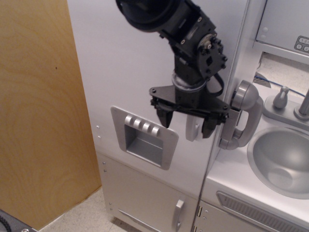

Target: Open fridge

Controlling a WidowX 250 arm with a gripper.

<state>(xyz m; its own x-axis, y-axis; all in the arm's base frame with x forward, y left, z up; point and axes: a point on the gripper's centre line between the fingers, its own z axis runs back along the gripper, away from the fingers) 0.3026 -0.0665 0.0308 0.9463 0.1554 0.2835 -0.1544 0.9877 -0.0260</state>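
Silver-grey fridge (125, 72) stands shut, open claw (187, 126) straddling its handle (193, 129).

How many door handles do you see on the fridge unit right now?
2. The fridge's curved handle sits between the open jaws of the gripper, mostly hidden by it. A short handle is on the lower door, near the bottom edge.

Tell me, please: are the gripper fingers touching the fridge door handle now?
Cannot tell. In the only view, the open gripper straddles the handle of the fridge, but from this angle no contact or gap shows plainly.
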